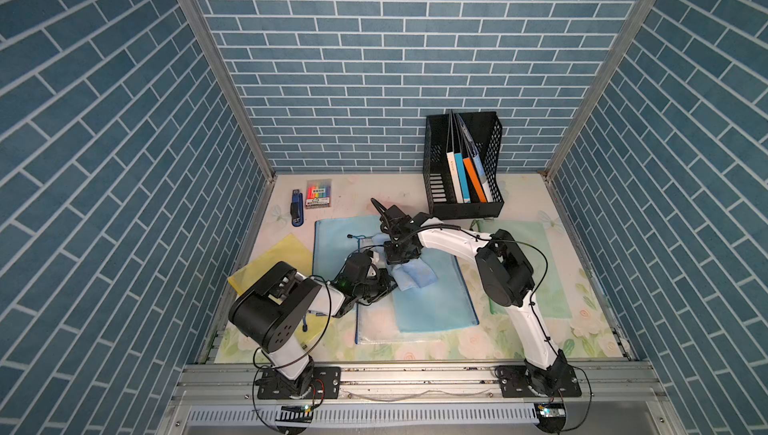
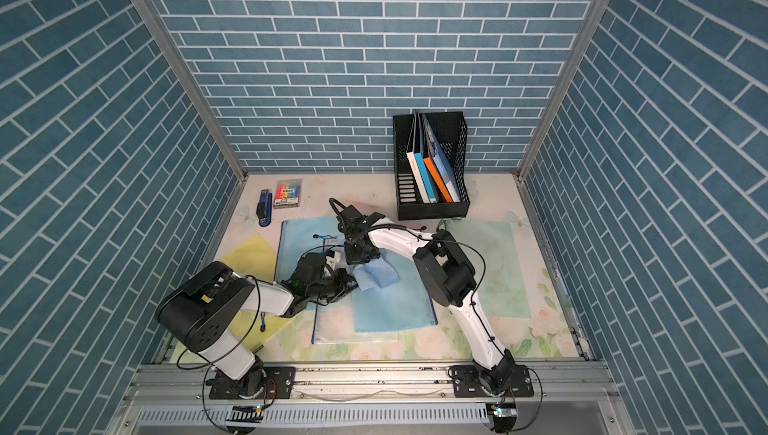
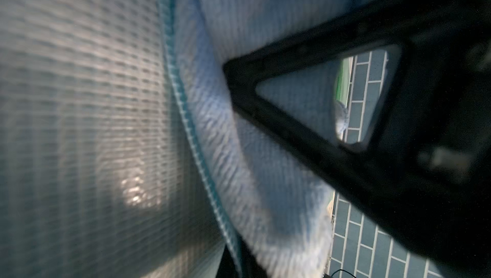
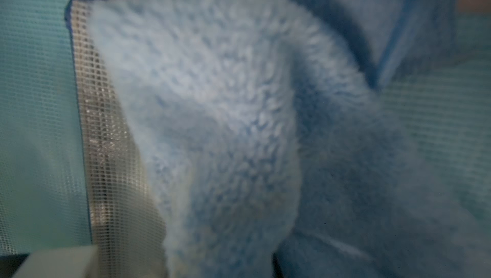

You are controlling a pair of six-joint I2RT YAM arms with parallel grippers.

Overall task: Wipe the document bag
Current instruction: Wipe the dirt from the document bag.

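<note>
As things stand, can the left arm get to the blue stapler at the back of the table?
Probably yes. The stapler lies flat beyond the yellow bag, on that arm's side; nothing tall stands between it and the left gripper. The gripper is shut and must open first.

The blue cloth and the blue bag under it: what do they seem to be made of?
The blue cloth looks like microfibre or fleece, with a fluffy, matte pile of short fibres. The blue document bag seems to be thin plastic reinforced with woven mesh, semi-translucent and faintly glossy. The right wrist view shows a fine grid across it. I cannot tell which plastic it is.
</note>
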